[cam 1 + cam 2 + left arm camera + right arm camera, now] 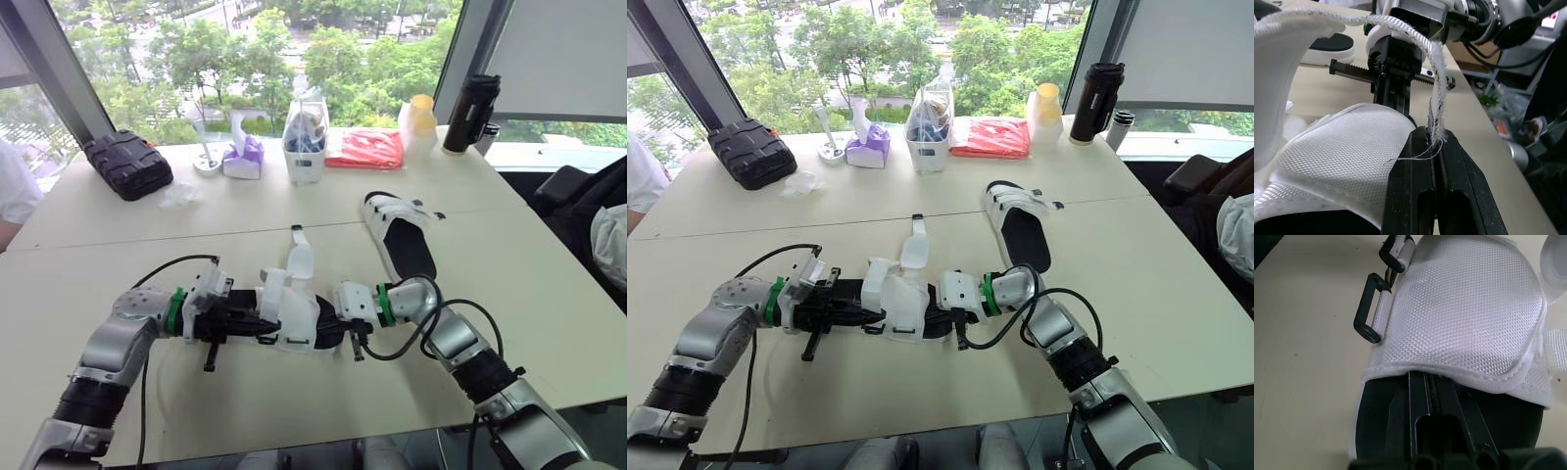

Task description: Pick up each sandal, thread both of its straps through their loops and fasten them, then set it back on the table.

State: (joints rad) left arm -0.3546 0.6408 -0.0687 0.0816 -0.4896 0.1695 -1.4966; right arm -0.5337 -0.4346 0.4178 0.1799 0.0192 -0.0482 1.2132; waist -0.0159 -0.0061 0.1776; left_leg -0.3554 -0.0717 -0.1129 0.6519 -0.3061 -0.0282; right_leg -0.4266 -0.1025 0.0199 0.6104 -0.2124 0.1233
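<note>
My left gripper [1435, 142] is clamped on the frayed end of a strap [1436, 83], holding it raised off the near sandal [299, 318], ready to be steered toward a loop. Facing it, my right gripper [1429, 382] has its fingers pressed together. They lie along the black footbed [1378, 416] under the white upper [1469, 308], I judge to pin the shoe. Just past its tips sit the black loops [1367, 308]. Beyond my right arm the second sandal [402, 240] lies on the table [118, 235].

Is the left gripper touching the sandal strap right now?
Touching. In the left wrist view the left gripper is shut on the frayed end of the white strap, pinching it at the fingertips.
</note>
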